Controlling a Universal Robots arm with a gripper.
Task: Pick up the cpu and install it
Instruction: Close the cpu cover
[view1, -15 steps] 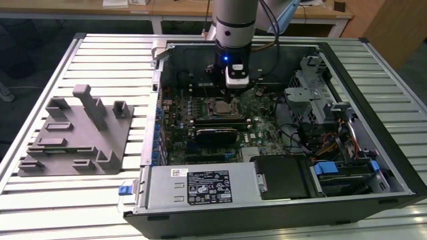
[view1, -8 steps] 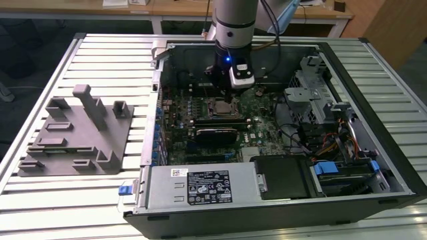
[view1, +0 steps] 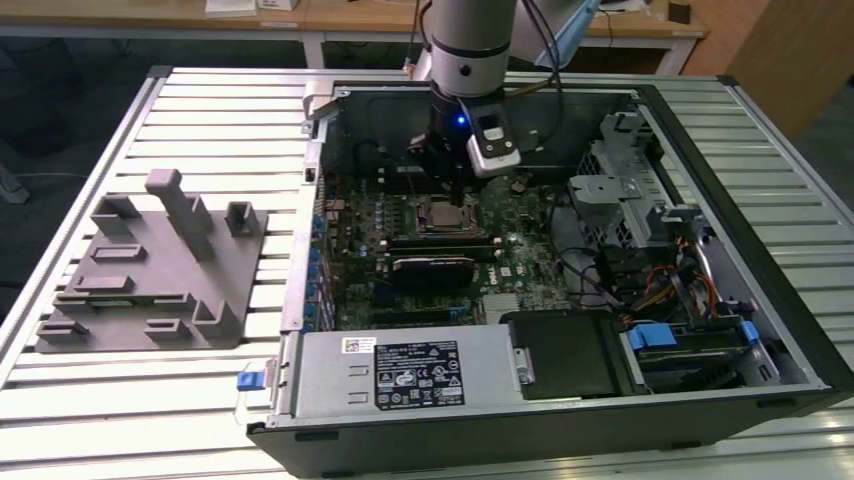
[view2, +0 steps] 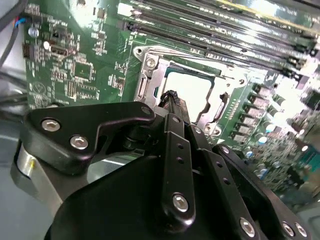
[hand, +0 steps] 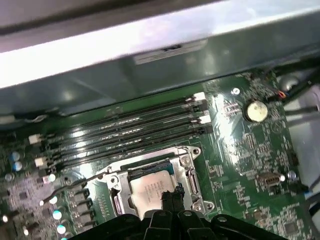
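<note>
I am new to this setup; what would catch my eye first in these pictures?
The arm reaching down into the open case stands out first. In the first wrist view its gripper is at the cpu, which lies in the socket on the green board. A grey block sits on the table at the exterior view's left of the case.

cpu (hand: 148, 187) partly behind gripper (hand: 170, 199)

- Showing a silver-grey cylindrical arm (view1: 467, 35), banded darker near the wrist.
- Glowing blue at a small light (view1: 461, 122) on the black wrist.
- Carrying a white camera block (view1: 491, 152) and a looping black cable (view1: 550, 62).
- Presenting, in the second wrist view, a matte black gripper (view2: 172, 96) with linkage plates (view2: 90, 130) fastened by round silver screws (view2: 51, 125).
</note>
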